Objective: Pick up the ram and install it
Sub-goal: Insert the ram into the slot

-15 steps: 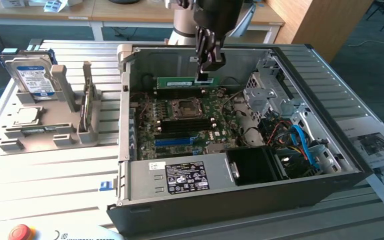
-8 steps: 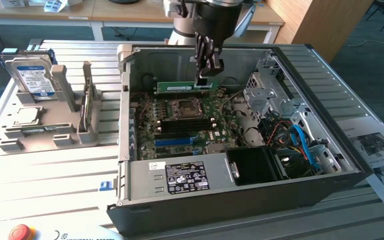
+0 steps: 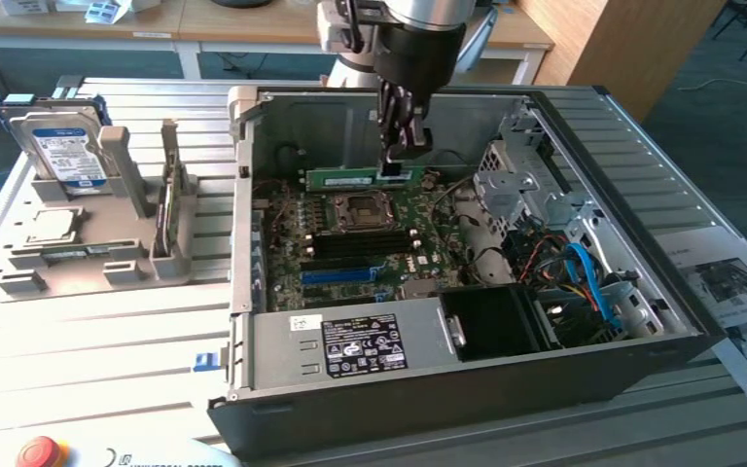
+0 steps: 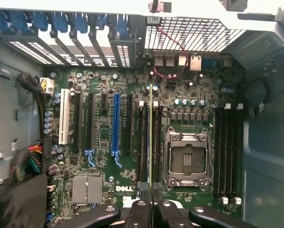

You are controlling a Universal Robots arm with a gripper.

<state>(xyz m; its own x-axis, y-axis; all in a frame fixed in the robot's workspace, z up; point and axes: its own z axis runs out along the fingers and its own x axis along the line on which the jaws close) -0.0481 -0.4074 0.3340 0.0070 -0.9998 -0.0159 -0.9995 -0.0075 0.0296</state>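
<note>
The ram is a slim green stick hanging level inside the open computer case, a little above the motherboard. My gripper reaches down from above and is shut on the end of the stick nearer the exterior view's right. In the wrist view the ram shows edge-on as a thin line running out from my gripper. It lies over the black memory slots beside the empty processor socket.
A grey holder at the exterior view's left carries a blue-labelled hard drive and a square silver processor chip. Inside the case sit the power supply, a drive cage and loose cables. Papers lie at the right.
</note>
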